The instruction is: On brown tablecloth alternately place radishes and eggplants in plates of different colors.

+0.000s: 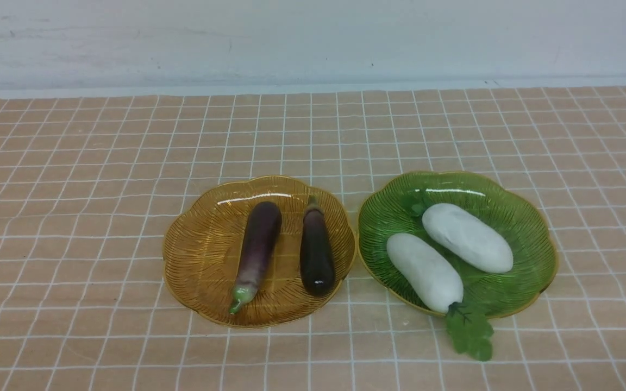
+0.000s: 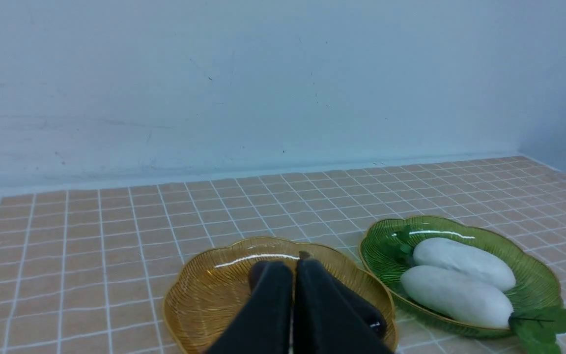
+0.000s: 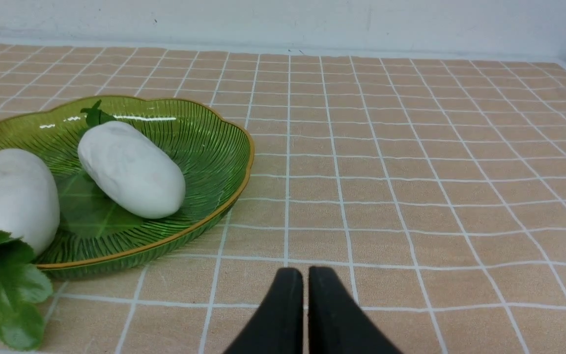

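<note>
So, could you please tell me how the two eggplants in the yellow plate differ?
The left eggplant is paler purple, while the right eggplant is nearly black. The left one's green stem points toward the robot; the right one's stem points away. Both lie lengthwise, side by side, in the yellow plate.

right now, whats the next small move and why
Probably none beyond keeping both arms back: both eggplants lie in the amber plate, both radishes in the green plate, and the left gripper and right gripper are shut, empty.
</note>
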